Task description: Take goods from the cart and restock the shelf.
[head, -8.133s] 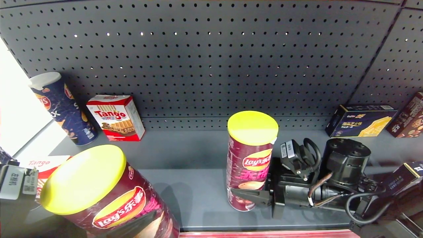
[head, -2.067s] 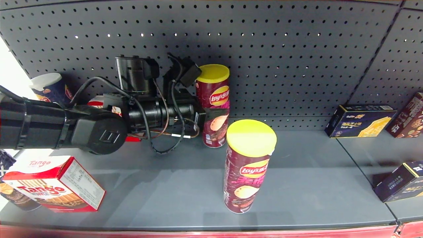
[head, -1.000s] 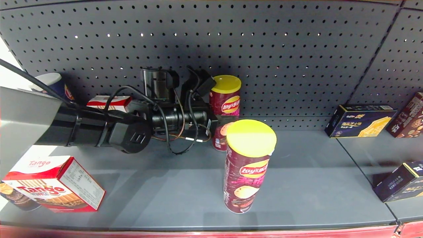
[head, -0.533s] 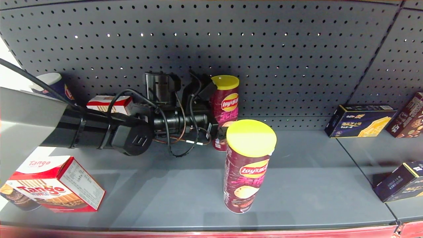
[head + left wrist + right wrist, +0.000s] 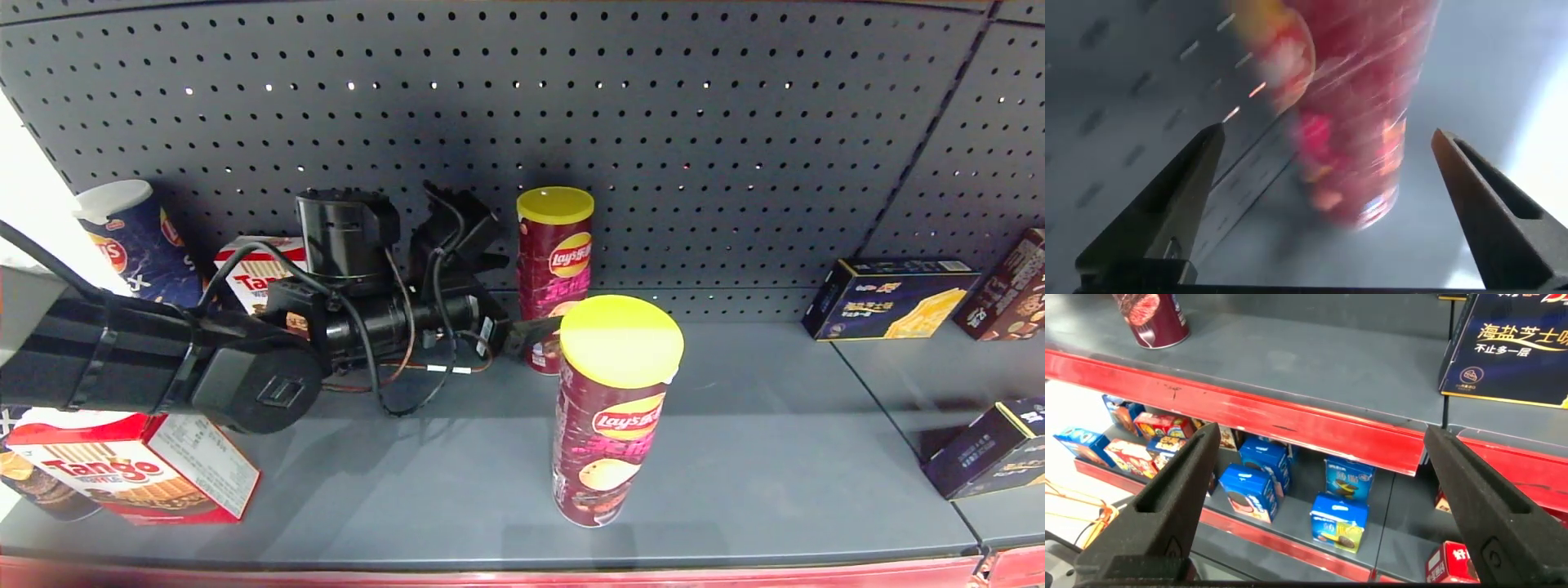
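The chip can (image 5: pixel 555 253) is set upright at the back of the shelf (image 5: pixel 775 457), flanked by the spread left gripper (image 5: pixel 1327 135); it could be toppled if a finger is dragged sideways during withdrawal.

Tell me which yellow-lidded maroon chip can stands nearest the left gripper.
The rear can by the pegboard, right at the open left gripper; the front can stands nearer the shelf edge.

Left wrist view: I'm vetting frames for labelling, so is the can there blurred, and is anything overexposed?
Left wrist view: the chip can is smeared by motion blur, the fingers are sharp. Head view: blown-out white patch at the left edge. Right wrist view: crisp.
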Motion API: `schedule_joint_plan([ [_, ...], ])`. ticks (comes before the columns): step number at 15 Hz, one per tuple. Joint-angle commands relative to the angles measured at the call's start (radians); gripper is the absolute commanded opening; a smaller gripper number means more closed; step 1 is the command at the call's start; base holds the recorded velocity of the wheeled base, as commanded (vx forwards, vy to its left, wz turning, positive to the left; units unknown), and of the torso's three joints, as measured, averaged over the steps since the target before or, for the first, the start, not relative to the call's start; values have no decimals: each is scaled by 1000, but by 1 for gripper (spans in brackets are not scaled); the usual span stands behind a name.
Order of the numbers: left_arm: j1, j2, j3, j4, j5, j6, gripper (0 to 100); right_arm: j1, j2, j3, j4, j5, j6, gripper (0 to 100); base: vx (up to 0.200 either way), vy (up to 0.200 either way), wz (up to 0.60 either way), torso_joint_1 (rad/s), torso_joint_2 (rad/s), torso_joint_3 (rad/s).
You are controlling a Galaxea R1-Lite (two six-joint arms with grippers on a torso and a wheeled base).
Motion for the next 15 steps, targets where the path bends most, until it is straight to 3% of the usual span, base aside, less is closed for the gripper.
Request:
schedule_joint_plan([
  [1, -4, -35, 47, -4, 81, 14, 100, -1, 1, 0, 0, 0, -1, 100, 0, 0, 0, 0, 0, 0],
  [2, -7, -41, 54, -5, 121, 14, 100, -1, 1, 0, 0, 0, -1, 100, 0, 0, 0, 0, 0, 0],
  [8, -3, -41, 82, -57, 212, 14, 100, 1, 1, 0, 0, 0, -1, 100, 0, 0, 0, 0, 0, 0],
  [15, 13, -44, 97, -62, 241, 9, 100, 1, 1, 0, -2, 0, -1, 100, 0, 0, 0, 0, 0, 0],
])
